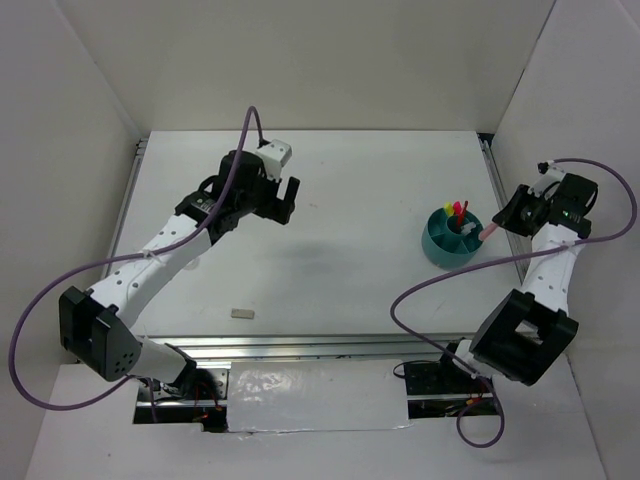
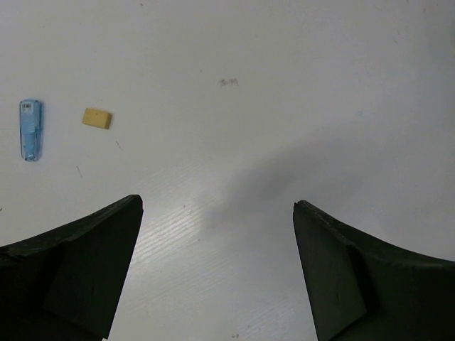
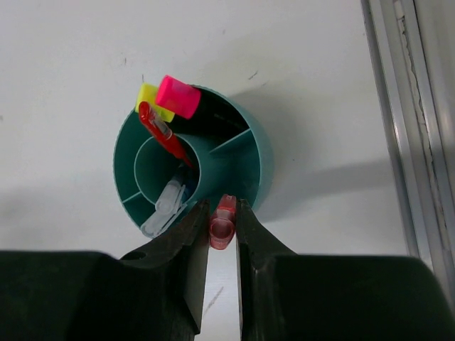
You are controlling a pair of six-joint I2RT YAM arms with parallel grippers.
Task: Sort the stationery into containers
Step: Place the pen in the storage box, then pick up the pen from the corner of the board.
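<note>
The round teal cup point(image 1: 438, 250) stands at the right of the table. In the right wrist view the cup point(image 3: 261, 160) holds a pink-capped highlighter point(image 3: 179, 96), a yellow-capped highlighter point(image 3: 147, 95), a red pen point(image 3: 163, 135) and a clear pen point(image 3: 165, 206). My right gripper point(image 3: 221, 205) is shut on a clear red pen point(image 3: 222, 229), held end-on over the cup's near rim; gripper point(image 1: 503, 222) and pen point(image 1: 490, 232) also show from above. My left gripper point(image 2: 217, 207) is open and empty above the bare table, also seen from above point(image 1: 286, 203). A blue clip point(image 2: 30, 129) and a tan eraser point(image 2: 97, 118) lie to its left.
A small grey eraser point(image 1: 241, 313) lies near the front edge of the table, left of centre. White walls close in the table on three sides. A metal rail point(image 3: 402, 106) runs along the right edge beside the cup.
</note>
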